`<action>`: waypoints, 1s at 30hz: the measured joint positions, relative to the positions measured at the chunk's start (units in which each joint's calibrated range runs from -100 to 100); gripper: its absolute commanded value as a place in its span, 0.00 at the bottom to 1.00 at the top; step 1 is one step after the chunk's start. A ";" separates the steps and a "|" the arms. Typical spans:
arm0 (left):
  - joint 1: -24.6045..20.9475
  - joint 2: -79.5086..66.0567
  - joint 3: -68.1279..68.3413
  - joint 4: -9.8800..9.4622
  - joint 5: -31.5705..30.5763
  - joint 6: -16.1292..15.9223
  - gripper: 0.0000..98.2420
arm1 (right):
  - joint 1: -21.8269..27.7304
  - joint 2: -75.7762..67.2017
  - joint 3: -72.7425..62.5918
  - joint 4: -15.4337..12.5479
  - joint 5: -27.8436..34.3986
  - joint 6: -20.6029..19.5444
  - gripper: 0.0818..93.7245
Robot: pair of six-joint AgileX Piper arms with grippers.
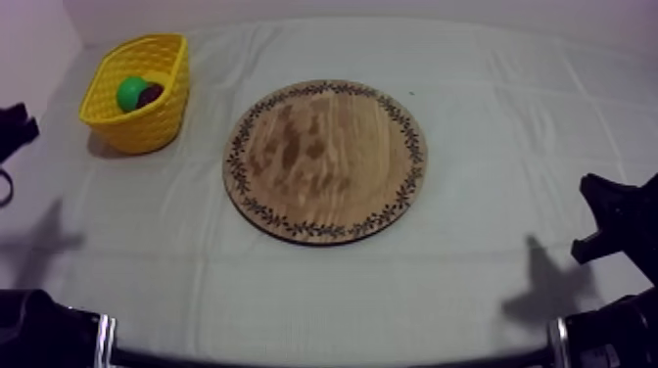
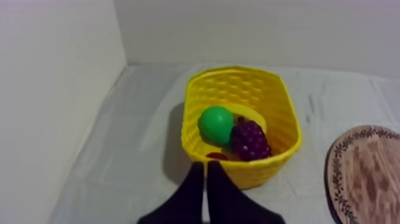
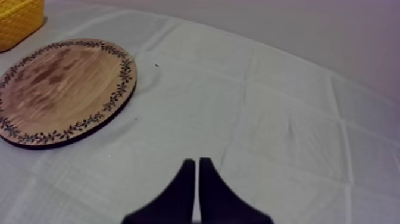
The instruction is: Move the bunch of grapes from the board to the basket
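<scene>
Inside the yellow basket, the bunch of grapes is lying against a green fruit. Near the basket, my left gripper is squeezing its fingers together on nothing. My right gripper is doing the same near the wooden board.

Black arms, silver collars, tapered fingers
</scene>
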 measured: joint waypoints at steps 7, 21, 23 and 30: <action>2.39 -16.02 12.60 -2.86 -0.07 1.65 0.00 | 0.00 0.00 0.00 0.00 0.00 0.00 0.00; 3.34 -31.88 25.44 -2.27 -0.44 0.49 0.00 | 0.00 0.00 0.00 0.00 0.00 -0.03 0.00; 3.58 -32.15 25.75 -2.09 -0.61 0.69 0.00 | 0.00 0.00 0.00 0.00 0.00 -0.03 0.00; 2.81 -32.41 26.16 -1.72 -2.20 1.43 0.00 | 0.00 0.00 0.00 0.00 0.00 -0.03 0.00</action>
